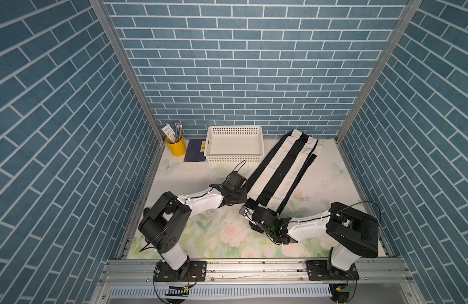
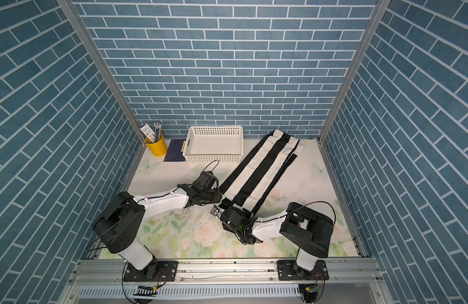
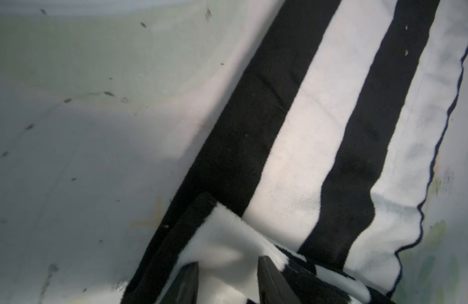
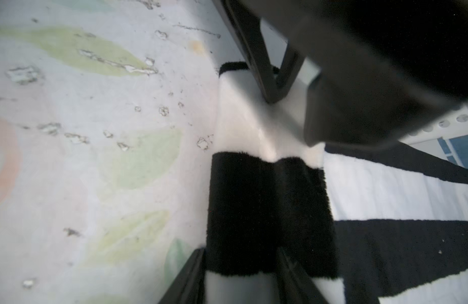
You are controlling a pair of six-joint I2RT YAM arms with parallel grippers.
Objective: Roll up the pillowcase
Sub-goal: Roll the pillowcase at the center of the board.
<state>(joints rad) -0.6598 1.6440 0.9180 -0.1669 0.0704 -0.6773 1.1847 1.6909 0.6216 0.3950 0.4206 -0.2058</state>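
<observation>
Plush black-and-cream striped pillowcase point(image 1: 277, 168), its 7 o'clock end folded over: right gripper point(image 4: 240, 252) clamped it; left gripper point(image 3: 227, 260) straddled it, grip indeterminate.

Both arms pair smooth white shells with bulky black joints. The left arm point(image 1: 201, 200) and the right arm point(image 1: 306, 226) each rise from a black plate point(image 1: 198, 268) screwed onto the aluminium rail point(image 1: 254, 265). Thin black cables point(image 1: 369, 202) loop off each arm. Red and black wires point(image 1: 192, 283) dangle just below the rail, and a green light point(image 1: 273, 225) glows on the right arm.
</observation>
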